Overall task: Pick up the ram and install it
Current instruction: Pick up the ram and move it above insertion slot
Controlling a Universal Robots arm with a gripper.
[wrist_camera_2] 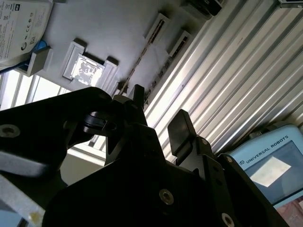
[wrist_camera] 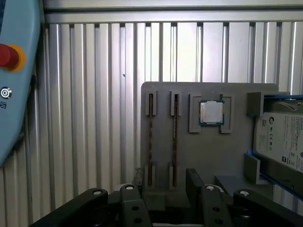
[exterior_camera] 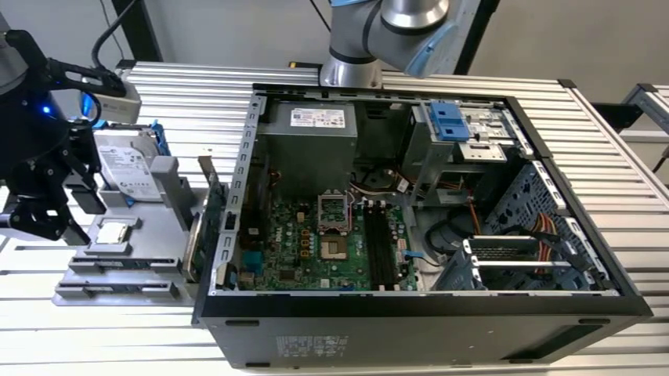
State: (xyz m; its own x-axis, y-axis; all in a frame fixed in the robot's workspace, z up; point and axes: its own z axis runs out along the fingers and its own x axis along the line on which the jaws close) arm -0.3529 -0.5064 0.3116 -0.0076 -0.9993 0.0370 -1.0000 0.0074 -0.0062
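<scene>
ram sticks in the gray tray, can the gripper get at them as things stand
Probably yes. Both ram sticks stand edge-up in the tray with nothing over them, and the open gripper hangs close by their near ends.

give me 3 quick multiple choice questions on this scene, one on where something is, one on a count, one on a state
1. The gripper is above:
A the grey tray
B the open computer case
C the pendant

2. Ram sticks standing in the tray's slots:
A one
B two
C four

3. The gripper is:
A shut on a ram stick
B shut on nothing
C open and empty

Answers:
1 A: the first wrist view looks past the fingers straight onto the tray.
2 B: two thin sticks stand edge-on, side by side.
3 C: the fingers are apart with nothing between them.
</scene>
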